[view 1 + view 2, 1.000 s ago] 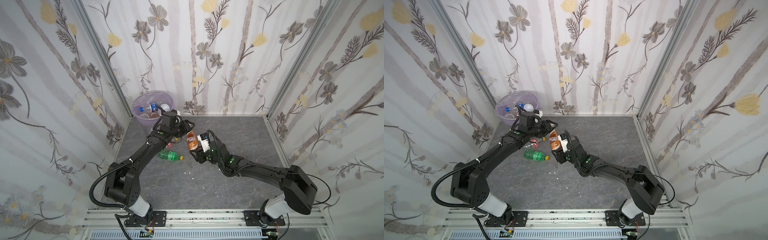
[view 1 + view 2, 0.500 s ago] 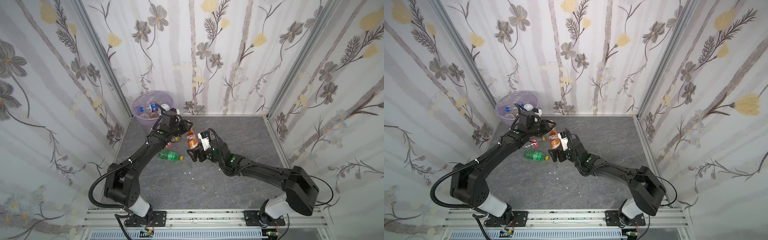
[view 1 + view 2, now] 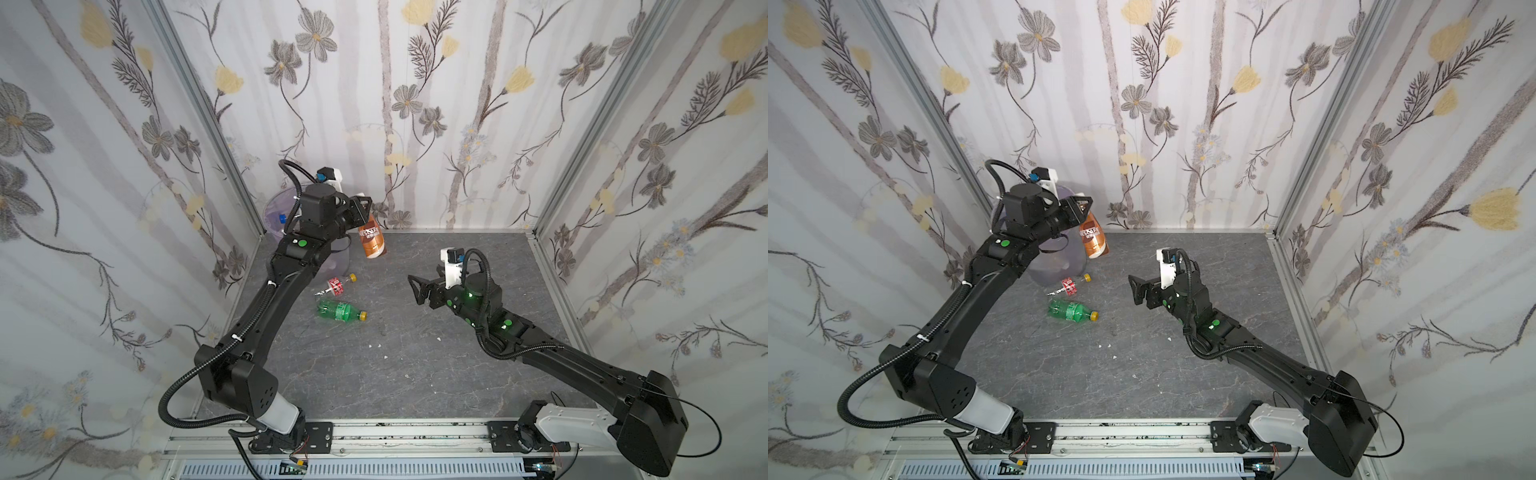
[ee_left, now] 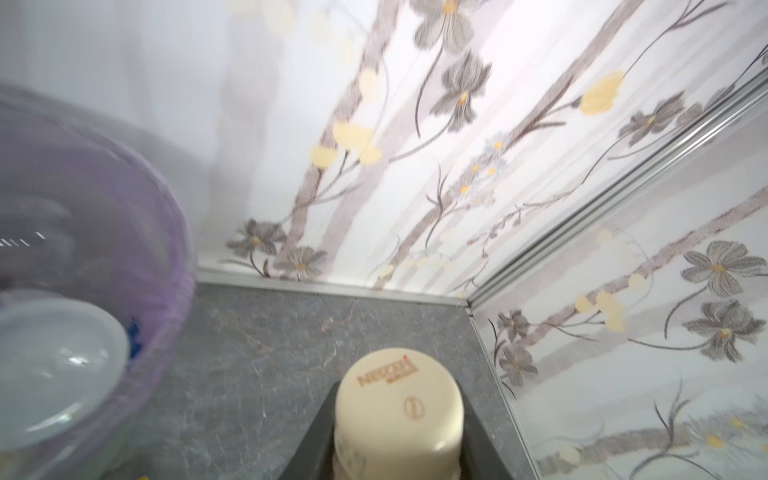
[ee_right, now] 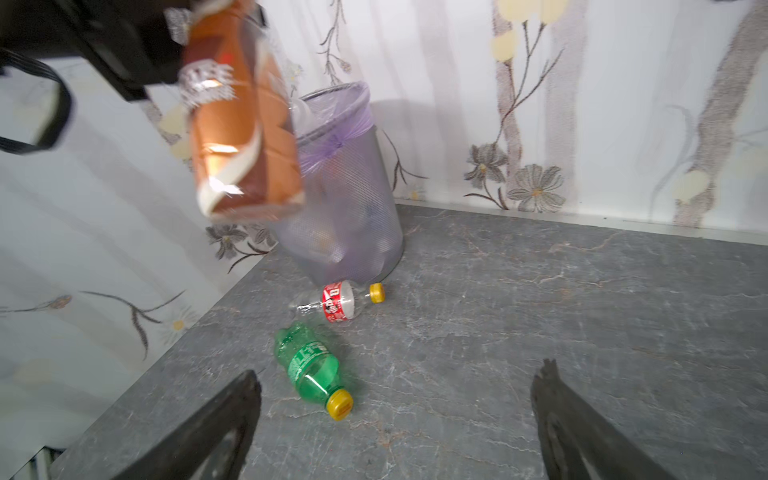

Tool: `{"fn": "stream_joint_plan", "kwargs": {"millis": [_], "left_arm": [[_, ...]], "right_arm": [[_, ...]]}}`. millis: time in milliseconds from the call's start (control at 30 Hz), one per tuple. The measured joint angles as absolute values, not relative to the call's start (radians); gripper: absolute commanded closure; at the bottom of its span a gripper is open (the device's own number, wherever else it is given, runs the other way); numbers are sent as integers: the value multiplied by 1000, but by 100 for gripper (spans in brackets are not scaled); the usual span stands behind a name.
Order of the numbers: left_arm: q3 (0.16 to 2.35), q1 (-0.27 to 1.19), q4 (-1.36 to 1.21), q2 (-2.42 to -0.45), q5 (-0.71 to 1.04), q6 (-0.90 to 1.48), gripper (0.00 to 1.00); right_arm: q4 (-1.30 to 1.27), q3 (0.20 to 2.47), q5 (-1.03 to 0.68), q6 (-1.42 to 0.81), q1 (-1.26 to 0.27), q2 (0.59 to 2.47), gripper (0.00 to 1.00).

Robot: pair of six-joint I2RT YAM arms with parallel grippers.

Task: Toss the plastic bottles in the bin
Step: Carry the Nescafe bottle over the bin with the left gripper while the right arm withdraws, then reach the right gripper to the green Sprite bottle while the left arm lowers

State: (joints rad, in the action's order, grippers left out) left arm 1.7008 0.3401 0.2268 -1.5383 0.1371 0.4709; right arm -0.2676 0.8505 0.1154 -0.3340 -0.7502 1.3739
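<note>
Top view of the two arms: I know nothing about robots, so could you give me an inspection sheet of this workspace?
Surface: grey marbled tabletop, flat.
Job's things: lilac-lined bin in the far left corner, with bottles inside; brown coffee bottle in the air beside its rim; green bottle and red-labelled bottle lying near the bin.
Clutter: a few white crumbs.
Grippers: left gripper shut on the brown coffee bottle's cap end; right gripper open and empty.
Cables: black corrugated hose looping at the left arm's base; second hose along the right arm.
Surroundings: floral wallpaper walls on three sides; metal rail at the front.
</note>
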Motion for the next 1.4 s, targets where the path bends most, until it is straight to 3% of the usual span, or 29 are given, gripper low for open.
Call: {"fn": "stream_joint_plan", "kwargs": {"millis": [333, 500, 533, 600, 667, 700, 833, 1000, 1400], "left_arm": [[2091, 127, 239, -1551, -122, 310, 74], [2164, 52, 214, -1652, -154, 287, 66], [2146, 41, 214, -1673, -147, 288, 61], [2097, 28, 231, -1716, -128, 294, 37], [2103, 22, 300, -1788, -102, 296, 5], [2146, 23, 356, -1833, -88, 296, 0], [2470, 25, 572, -1975, -31, 311, 0], [2544, 89, 581, -1840, 9, 344, 0], [1959, 190, 605, -1588, 72, 384, 0]], "right_arm": [[-258, 844, 100, -340, -737, 1407, 0], [-257, 847, 84, -350, -738, 1425, 0], [-257, 849, 84, -351, -738, 1429, 0], [-257, 856, 78, -361, -738, 1438, 0], [-258, 861, 62, -366, -738, 1445, 0], [-258, 863, 59, -367, -738, 1446, 0], [-257, 863, 51, -377, -738, 1449, 0], [-257, 868, 33, -390, -740, 1488, 0], [-255, 914, 7, -417, -781, 1578, 0]]}}
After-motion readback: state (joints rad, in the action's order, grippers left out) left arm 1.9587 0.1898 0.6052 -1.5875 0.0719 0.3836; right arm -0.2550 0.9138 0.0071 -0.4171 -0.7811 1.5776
